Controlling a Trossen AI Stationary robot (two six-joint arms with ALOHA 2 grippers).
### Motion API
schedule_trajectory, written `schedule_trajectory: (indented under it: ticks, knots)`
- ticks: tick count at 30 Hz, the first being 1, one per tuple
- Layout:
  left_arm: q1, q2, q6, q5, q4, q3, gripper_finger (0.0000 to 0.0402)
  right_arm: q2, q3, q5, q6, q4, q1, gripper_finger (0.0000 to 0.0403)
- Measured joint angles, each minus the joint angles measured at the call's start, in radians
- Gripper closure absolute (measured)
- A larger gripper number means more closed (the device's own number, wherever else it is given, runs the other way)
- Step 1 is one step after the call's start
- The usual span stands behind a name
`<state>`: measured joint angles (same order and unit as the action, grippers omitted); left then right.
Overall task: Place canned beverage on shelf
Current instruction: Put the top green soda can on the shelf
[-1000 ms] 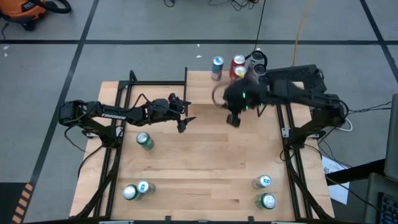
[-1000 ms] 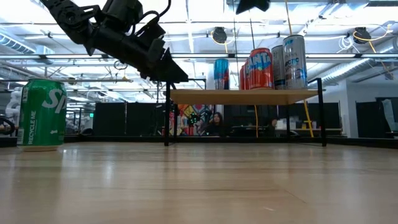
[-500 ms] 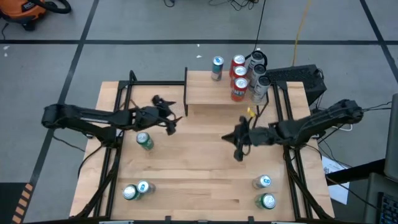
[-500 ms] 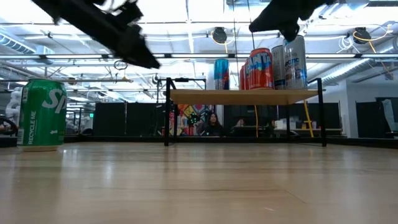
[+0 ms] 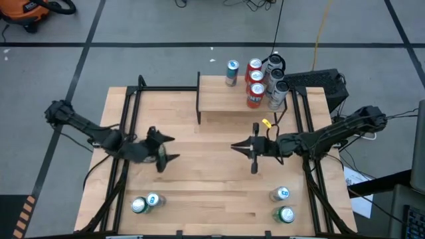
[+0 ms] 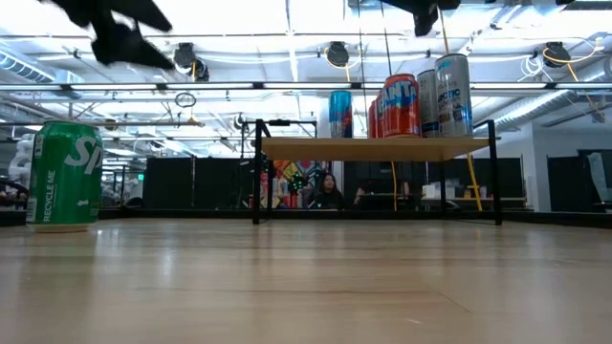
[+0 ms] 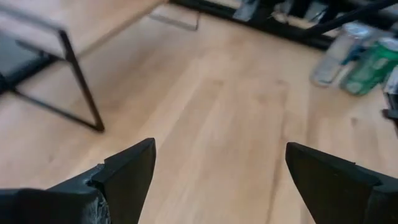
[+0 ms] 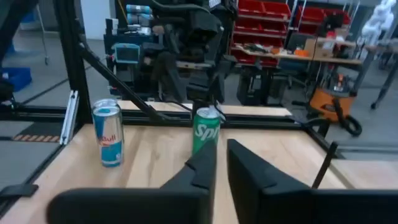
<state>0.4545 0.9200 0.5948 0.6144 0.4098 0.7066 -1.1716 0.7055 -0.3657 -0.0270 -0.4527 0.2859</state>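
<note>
Nearest the table's front edge stand four cans still to be shelved — a green can (image 5: 138, 206) touching a blue-topped one (image 5: 153, 199) on the left, and another pair (image 5: 283, 204) on the right. A little farther in, the left claw (image 5: 161, 150) hangs with its fingers spread wide, right at a green Sprite can (image 5: 158, 153) that it largely covers from above. The right claw (image 5: 247, 149) hovers over bare table (image 5: 212, 179) near the middle, its fingers nearly together and holding nothing. At the far edge, the shelf (image 5: 226, 99) already carries a cluster of cans (image 5: 260, 81) at its right end.

The risk I see is the left claw coming down off-centre — a finger would clip the Sprite can's rim and tip or roll it. Later, crowding on the shelf could knock a standing can off its edge.

The low view shows the Sprite can (image 6: 65, 176) upright and free on the table, with the claw above it; the high view hides that. The left wrist view shows only spread fingertips (image 7: 127, 171), not the can beneath.
</note>
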Motion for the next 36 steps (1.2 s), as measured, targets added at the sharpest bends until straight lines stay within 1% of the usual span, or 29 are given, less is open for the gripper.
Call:
schedule_trajectory:
  ticks: [2, 4, 9, 11, 14, 16, 18, 19, 21, 23, 25, 29, 32, 36]
  knots:
    - [0.06, 0.007, 0.004, 0.082, 0.071, 0.035, 0.0043, 0.001, 0.0, -0.001, -0.028, -0.003, 0.0, 0.0355]
    - [0.096, 0.007, 0.07, 0.142, 0.177, 0.059, 0.0043, -0.001, 0.0, 0.0, -0.045, -0.003, 0.0, 0.0331]
    - [0.124, 0.013, 0.296, 0.157, 0.407, 0.054, 0.0043, 0.0, 0.0, 0.0, -0.09, -0.007, 0.002, 0.0259]
    - [0.124, 0.028, 0.382, 0.159, 0.436, 0.025, 0.0043, 0.002, 0.0, 0.0, -0.063, 0.022, 0.01, 0.0228]
    - [0.124, 0.056, 0.45, 0.158, 0.422, -0.028, 0.0043, 0.012, 0.0, -0.005, 0.053, 0.163, 0.033, 0.0187]
    - [0.124, 0.083, 0.47, 0.158, 0.377, -0.064, 0.0043, 0.029, 0.0, -0.041, 0.19, 0.275, 0.044, 0.0171]
    - [0.123, 0.111, 0.471, 0.158, 0.321, -0.092, 0.0043, 0.066, 0.0, -0.083, 0.341, 0.393, 0.056, 0.0165]
    - [0.123, 0.127, 0.466, 0.162, 0.282, -0.099, 0.0043, 0.084, 0.0, -0.084, 0.407, 0.454, 0.063, 0.0165]
    - [0.12, 0.16, 0.412, 0.178, 0.193, -0.109, 0.0043, 0.113, 0.0, -0.08, 0.518, 0.574, 0.083, 0.0167]
    - [0.112, 0.201, 0.317, 0.198, 0.094, -0.112, 0.0043, 0.135, 0.0, -0.079, 0.591, 0.662, 0.107, 0.0173]
    - [0.099, 0.236, 0.206, 0.219, -0.013, -0.112, 0.0043, 0.145, 0.0, -0.083, 0.631, 0.699, 0.124, 0.018]
    - [0.062, 0.312, 0.031, 0.273, -0.223, -0.112, 0.0043, 0.145, 0.0, -0.165, 0.628, 0.71, 0.143, 0.0191]
    - [0.032, 0.362, -0.029, 0.277, -0.357, -0.112, 0.0043, 0.143, 0.0, -0.257, 0.609, 0.717, 0.143, 0.0196]
    - [0.01, 0.405, -0.034, 0.225, -0.401, -0.112, 0.0043, 0.086, 0.0, -0.38, 0.631, 0.721, 0.149, 0.0198]
